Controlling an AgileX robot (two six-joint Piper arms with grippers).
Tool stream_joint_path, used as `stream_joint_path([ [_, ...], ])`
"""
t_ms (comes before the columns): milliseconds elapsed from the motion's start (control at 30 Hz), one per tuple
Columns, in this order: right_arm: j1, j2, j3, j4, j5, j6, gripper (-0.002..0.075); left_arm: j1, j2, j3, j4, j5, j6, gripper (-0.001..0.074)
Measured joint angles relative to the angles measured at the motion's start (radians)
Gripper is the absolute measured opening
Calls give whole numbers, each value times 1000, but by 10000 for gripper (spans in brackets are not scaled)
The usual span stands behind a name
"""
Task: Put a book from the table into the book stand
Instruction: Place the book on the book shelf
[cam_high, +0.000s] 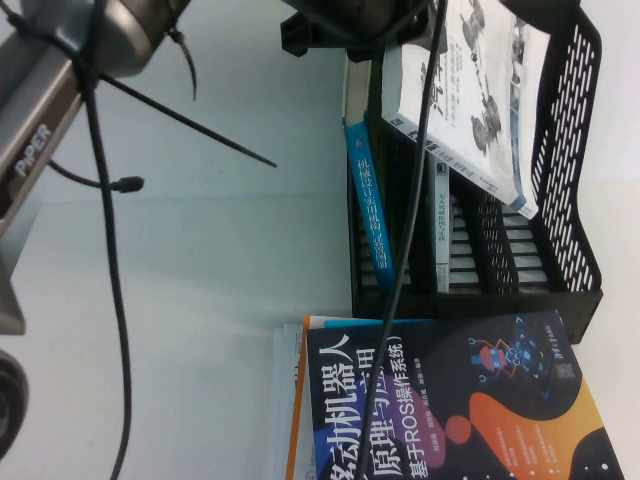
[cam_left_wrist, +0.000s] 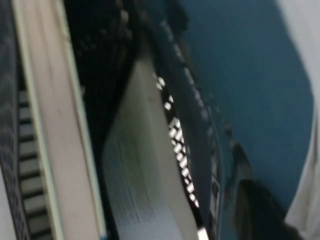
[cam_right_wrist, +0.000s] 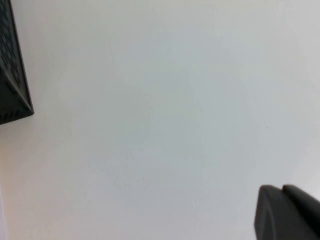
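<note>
The left gripper (cam_high: 400, 25), at the top of the book stand (cam_high: 570, 150), appears clamped on the book (cam_high: 480, 90), which leans tilted into the stand's slots. The right gripper (cam_right_wrist: 287, 212) hovers over the bare white table (cam_right_wrist: 160, 120); its jaws are closed. Only the left wrist view shows the book's teal back cover (cam_left_wrist: 250, 75).

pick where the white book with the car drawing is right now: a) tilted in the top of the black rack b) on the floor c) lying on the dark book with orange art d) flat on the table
a, the white book leans at a slant in the top of the black rack, not yet down in a slot, while the dark book lies on the table in front.
</note>
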Motion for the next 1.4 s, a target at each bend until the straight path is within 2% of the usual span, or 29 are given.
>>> stream_joint_path([
  [133,0,0,0,4,5,0,-2,-15,49,-56,34,13,-45,118],
  [500,0,-1,0,54,5,0,-2,-103,68,-61,124,8,-114,118],
  [667,0,-1,0,64,5,0,-2,-107,86,-66,130,8,-176,118],
  [1167,0,-1,0,108,6,0,-2,-107,152,-83,95,-29,-190,118],
  [1400,0,-1,0,124,6,0,-2,-145,170,-147,145,-7,-187,118],
])
